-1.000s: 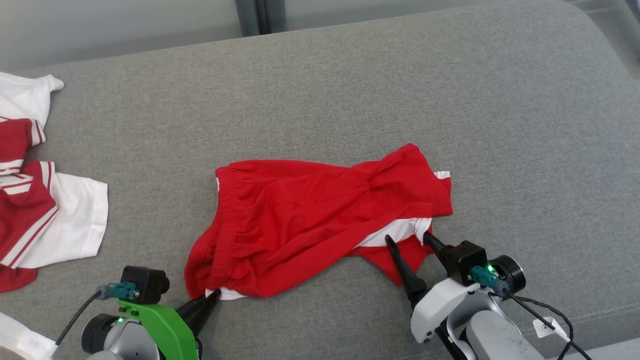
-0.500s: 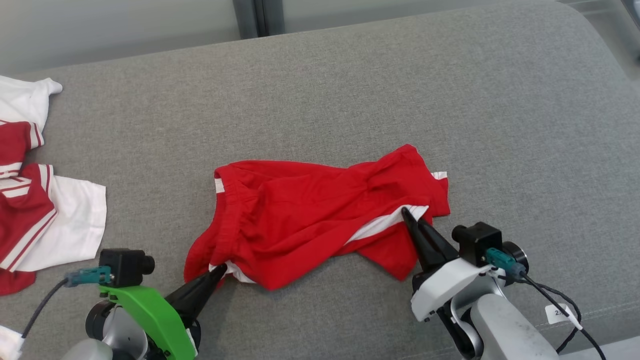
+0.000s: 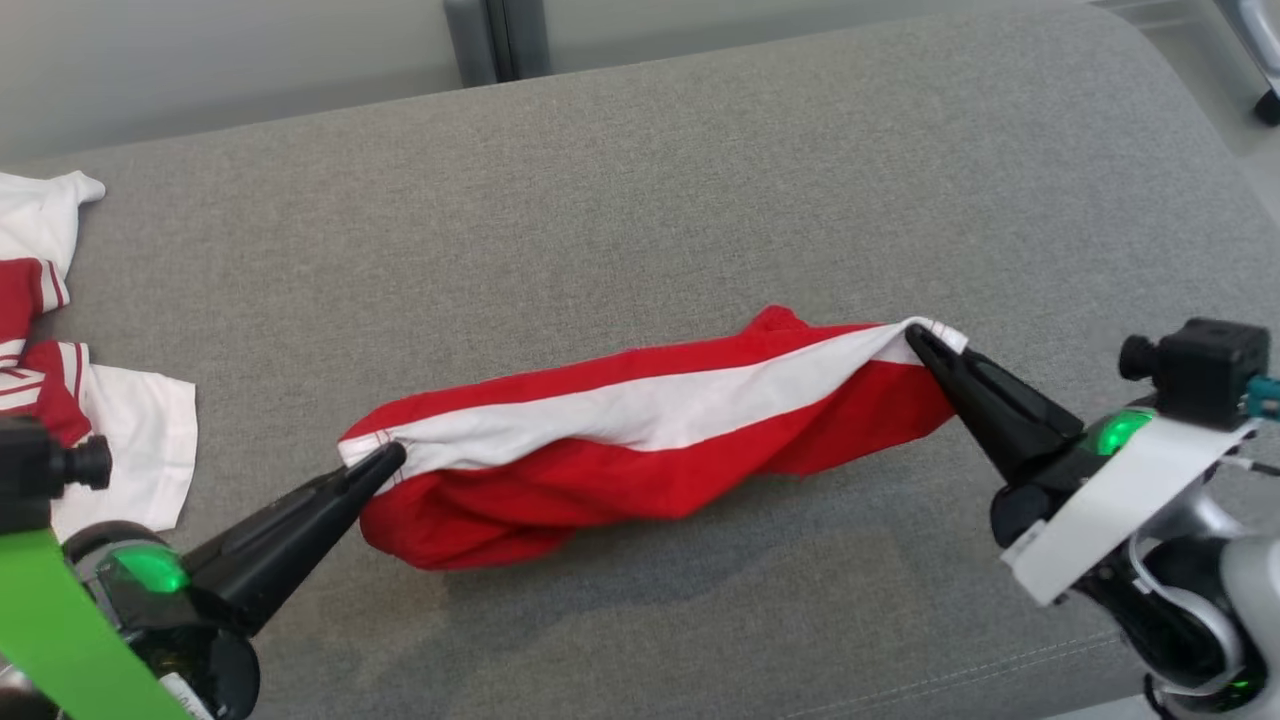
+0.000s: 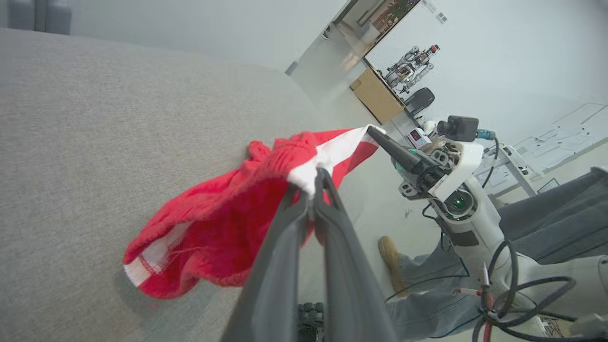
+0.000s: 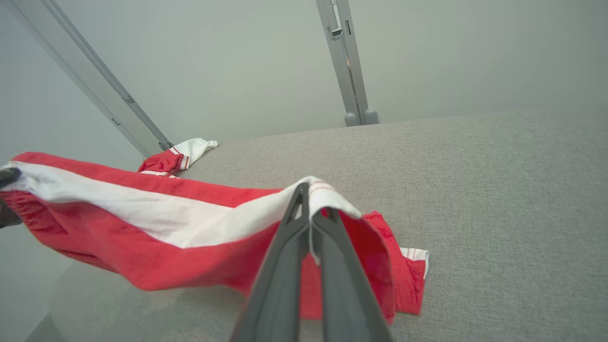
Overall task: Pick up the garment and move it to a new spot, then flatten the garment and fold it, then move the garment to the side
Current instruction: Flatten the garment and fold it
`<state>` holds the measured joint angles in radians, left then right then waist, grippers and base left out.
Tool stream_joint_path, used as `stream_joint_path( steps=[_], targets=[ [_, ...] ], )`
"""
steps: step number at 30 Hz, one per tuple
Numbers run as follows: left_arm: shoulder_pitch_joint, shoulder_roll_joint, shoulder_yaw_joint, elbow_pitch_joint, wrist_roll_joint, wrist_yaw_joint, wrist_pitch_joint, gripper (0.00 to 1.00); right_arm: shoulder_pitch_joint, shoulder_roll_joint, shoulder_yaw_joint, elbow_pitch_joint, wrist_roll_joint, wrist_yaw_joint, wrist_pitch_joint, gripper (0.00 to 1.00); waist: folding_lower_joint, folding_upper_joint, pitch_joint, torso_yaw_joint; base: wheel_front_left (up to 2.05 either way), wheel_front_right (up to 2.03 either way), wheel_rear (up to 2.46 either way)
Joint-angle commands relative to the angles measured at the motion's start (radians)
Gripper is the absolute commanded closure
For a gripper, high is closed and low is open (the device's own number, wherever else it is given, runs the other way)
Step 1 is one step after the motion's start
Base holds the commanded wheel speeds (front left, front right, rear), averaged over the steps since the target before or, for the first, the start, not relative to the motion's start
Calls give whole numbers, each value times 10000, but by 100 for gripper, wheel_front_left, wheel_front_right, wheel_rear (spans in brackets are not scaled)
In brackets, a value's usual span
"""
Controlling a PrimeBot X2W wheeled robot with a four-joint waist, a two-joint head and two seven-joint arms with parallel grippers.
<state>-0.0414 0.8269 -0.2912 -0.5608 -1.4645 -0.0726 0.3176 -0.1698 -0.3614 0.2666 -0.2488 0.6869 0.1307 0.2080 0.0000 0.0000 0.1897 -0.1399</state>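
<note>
1. While pressed together, the left gripper (image 3: 390,458) pinches the left end of the white band on the garment (image 3: 600,480).
2. Right gripper (image 3: 915,338): fingers likewise closed, pinching the same white band at its opposite end.
3. Garment: stretched between the 2 grippers, white band taut along the top, red cloth sagging below, over the middle of the grey cushion (image 3: 700,200). A shadow lies beneath it. Whether the lowest folds touch the cushion cannot be told.
4. Other red-and-white clothing (image 3: 130,450) lies at the cushion's left edge, well apart.
5. Left wrist view: a person's tan shoe (image 4: 390,256) stands on the floor beyond the right arm.
</note>
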Motion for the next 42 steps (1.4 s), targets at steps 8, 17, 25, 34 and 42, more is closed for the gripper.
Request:
stream_joint_path(
  steps=[8,17,25,34,42],
  targets=[
    [-3014,1108,1621,-559,-2295,811,1379,100,-2537,-948,-1919,-2151,2261,2,3941,100,0,0,1793,112,0,0,0],
    [-8896,328,128,2865,-1319,1360,2794,100,-7659,175,-2806,548,618,-4,5046,100,0,0,3570,653,0,0,0],
    [-13997,-2132,-975,7218,1949,597,683,100,-12872,2332,-3222,3794,-3499,-7,1223,100,0,0,5359,1088,0,0,0],
    [-14984,-3150,-1802,10101,3989,-572,-3345,100,-14436,3098,-2496,7200,-3987,-7,-2727,100,0,0,6316,915,0,0,0],
    [-12197,-1589,-3833,9217,2589,-600,-4457,100,-11325,3094,70,7858,-2388,-4,-3682,100,0,0,5942,402,0,0,0]
  ],
)
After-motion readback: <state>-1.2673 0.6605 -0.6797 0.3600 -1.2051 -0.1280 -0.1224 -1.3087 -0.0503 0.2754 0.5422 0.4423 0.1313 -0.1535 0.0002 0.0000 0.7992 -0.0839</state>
